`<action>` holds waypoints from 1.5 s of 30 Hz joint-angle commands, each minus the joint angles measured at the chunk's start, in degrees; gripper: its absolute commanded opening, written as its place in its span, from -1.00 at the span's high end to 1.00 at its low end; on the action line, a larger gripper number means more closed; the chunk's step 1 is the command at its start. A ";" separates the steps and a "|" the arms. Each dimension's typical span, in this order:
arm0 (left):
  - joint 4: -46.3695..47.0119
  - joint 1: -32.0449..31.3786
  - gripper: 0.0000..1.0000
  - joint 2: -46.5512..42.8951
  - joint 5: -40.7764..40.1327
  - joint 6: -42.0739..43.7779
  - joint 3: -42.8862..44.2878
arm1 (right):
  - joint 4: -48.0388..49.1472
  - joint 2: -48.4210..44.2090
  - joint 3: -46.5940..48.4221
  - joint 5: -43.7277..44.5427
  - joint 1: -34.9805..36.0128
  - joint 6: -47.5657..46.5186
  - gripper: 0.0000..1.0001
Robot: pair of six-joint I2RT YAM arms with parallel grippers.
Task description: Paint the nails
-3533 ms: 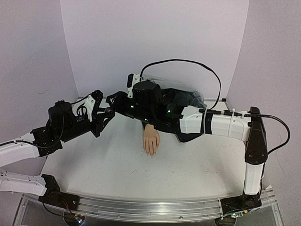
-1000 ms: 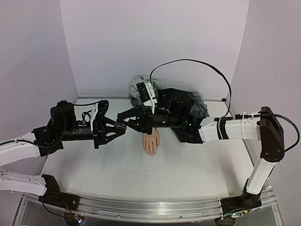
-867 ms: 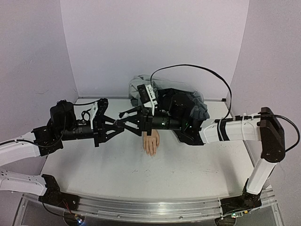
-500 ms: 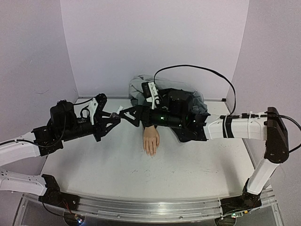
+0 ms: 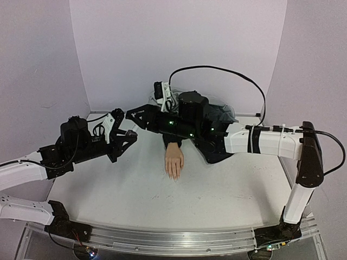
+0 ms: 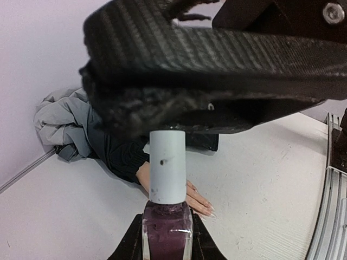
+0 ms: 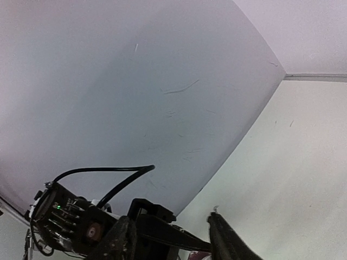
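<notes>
Left wrist: we list left end effector pinching plum glass polish bottle, white cap upright just under spread right end effector; mannequin nails beyond.

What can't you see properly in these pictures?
- Nails: too small in the top view; in the left wrist view the polish bottle covers part of the fake hand.
- Right gripper: only a blurry black shape in the left wrist view, too close.
- Right wrist view: fake hand is outside the frame.

From above, the nails are too small to judge. The polish bottle runs off the bottom edge.
</notes>
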 commanded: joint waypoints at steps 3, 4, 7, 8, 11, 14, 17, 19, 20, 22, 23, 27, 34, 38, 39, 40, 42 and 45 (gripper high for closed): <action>2.37 0.24 1.00 -1.65 -1.20 0.44 4.01 | -0.93 -0.54 0.74 6.12 0.56 0.81 -0.35; 2.30 0.24 1.00 -1.78 -1.28 0.43 4.05 | -0.99 -0.38 0.81 5.98 0.55 0.84 -0.35; 2.20 0.24 1.00 -1.97 -1.41 0.42 4.15 | -1.16 0.59 1.32 5.45 0.72 1.54 -0.32; 2.14 0.24 1.00 -2.11 -1.43 0.42 4.22 | -1.18 1.06 1.64 4.93 0.77 1.77 -0.24; 2.07 0.24 1.00 -2.37 -1.75 0.40 4.24 | -1.15 2.30 2.76 4.16 1.12 2.26 0.03; 1.90 0.24 1.00 -2.55 -1.95 0.37 4.24 | -0.55 2.69 3.04 4.26 1.36 2.15 0.20; 1.73 0.24 1.00 -2.61 -2.05 0.17 4.33 | 2.82 2.65 1.86 3.02 1.48 1.13 0.40; 1.66 0.24 1.00 -2.68 -1.43 0.02 4.37 | 5.37 1.98 0.19 3.43 1.44 0.89 0.72; 1.72 0.24 1.00 -2.64 -1.09 -0.07 4.41 | 6.34 1.61 -0.56 3.87 1.43 0.57 0.85; 1.65 0.24 1.00 -2.68 -0.38 -0.28 4.42 | 7.47 1.14 -1.48 3.89 1.46 -0.97 1.00; 1.71 0.24 1.00 -2.71 0.06 -0.38 4.42 | 7.86 0.85 -1.80 3.35 1.37 -2.45 1.00; 0.84 0.24 1.00 -2.20 6.25 -1.00 5.13 | 23.76 -1.54 -8.75 -20.36 0.48 -18.48 1.00; 0.85 0.24 1.00 -1.69 21.74 -1.60 6.32 | 43.24 -0.51 -17.12 -45.29 -3.43 -17.03 1.00; 0.85 0.24 1.00 -1.83 17.58 -0.37 5.61 | 43.05 -3.39 -20.67 -36.30 -3.48 -14.50 0.56; 0.87 0.25 1.00 -1.82 16.43 -0.30 5.43 | 41.23 -4.47 -21.13 -32.60 -3.66 -13.73 0.03; 0.85 0.24 1.00 -1.86 15.29 -0.29 5.36 | 37.50 -5.46 -21.05 -28.07 -3.76 -13.16 -0.31; 0.86 0.19 1.00 -1.85 12.73 -0.24 5.22 | 25.59 -7.32 -19.44 -19.98 -3.85 -12.69 -0.78; 0.85 0.20 1.00 -1.74 7.84 -0.24 5.11 | 13.33 -8.57 -16.36 -9.81 -3.77 -9.33 -0.96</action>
